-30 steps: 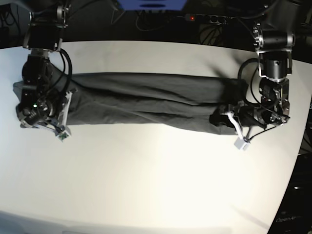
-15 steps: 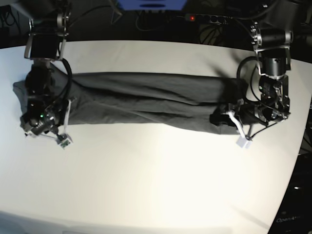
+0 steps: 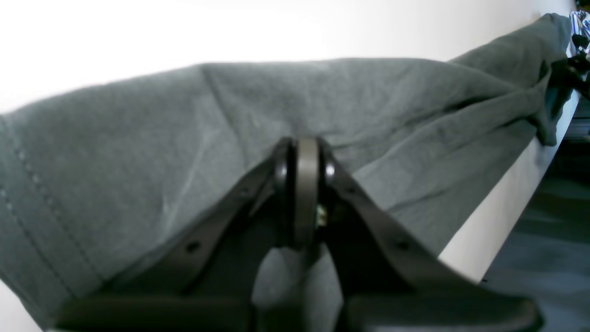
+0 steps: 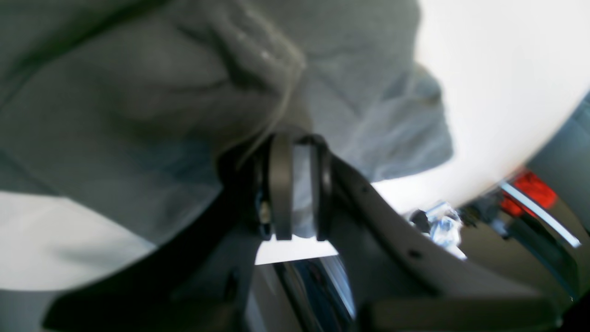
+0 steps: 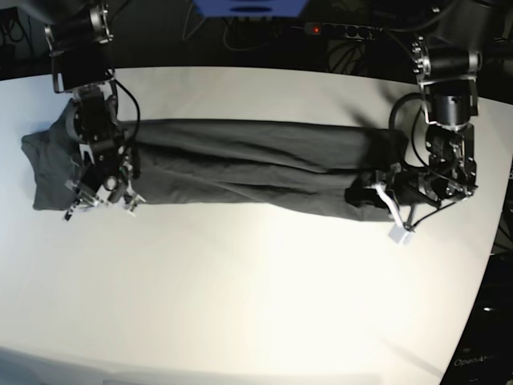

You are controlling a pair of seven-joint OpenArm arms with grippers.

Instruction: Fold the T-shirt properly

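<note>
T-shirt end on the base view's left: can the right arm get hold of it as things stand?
Probably yes. The right end effector is already closed on a bunch of the T-shirt there, and nothing lies between them on the table.

My base view looks down from high over the whole desk [image 5: 256,305]. Each wrist view sits just behind its tool, close on the T-shirt [image 3: 138,138], the cloth all three views share.
</note>
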